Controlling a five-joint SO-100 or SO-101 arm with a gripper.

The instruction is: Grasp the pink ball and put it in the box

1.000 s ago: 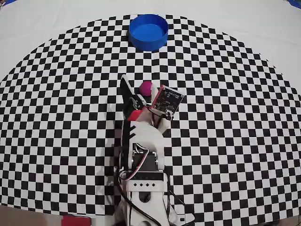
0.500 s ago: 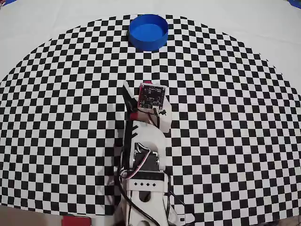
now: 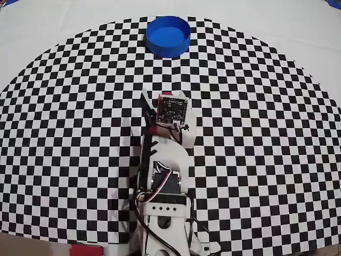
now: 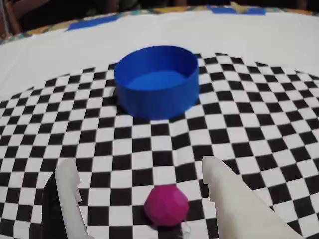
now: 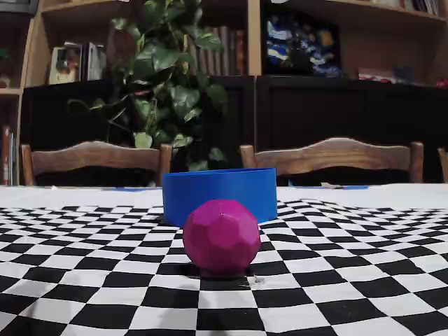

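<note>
Gripper (image 4: pixel 142 189) is spread, fingers either side of the ball (image 4: pixel 166 204), ready to pinch; box (image 4: pixel 157 80) ahead.

White printed arm (image 3: pixel 162 160), black motors, red accents, exposed circuit board (image 3: pixel 171 111).

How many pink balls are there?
1. The pink ball sits on the checkered cloth between the open claw's fingers, in front of the blue box. In the overhead view the arm hides it.
</note>
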